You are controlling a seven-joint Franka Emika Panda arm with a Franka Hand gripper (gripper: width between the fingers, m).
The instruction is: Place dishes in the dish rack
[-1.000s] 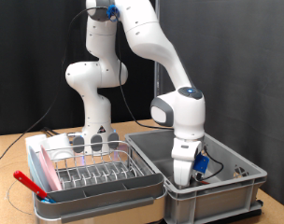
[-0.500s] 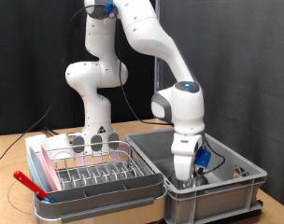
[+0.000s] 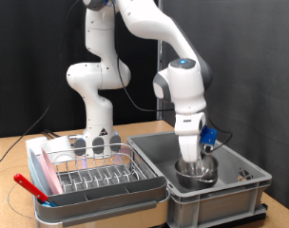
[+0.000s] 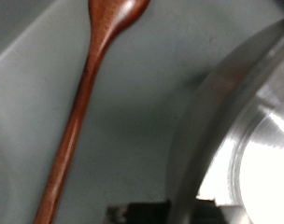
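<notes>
Setting: robotics lab. I am standing bolted to a wooden tabletop (image 3: 21,157), black curtain backdrop (image 3: 249,57) hanging behind me, cables (image 3: 30,133) trailing across the bench.

1. One robot arm (image 3: 173,57).
2. One wire dish rack (image 3: 92,176), holding one pink plate (image 3: 42,167).
3. One grey tub (image 3: 235,185).
4. One steel bowl (image 3: 196,173).
5. One wooden spoon (image 4: 86,93).
6. One red utensil (image 3: 28,184).
</notes>
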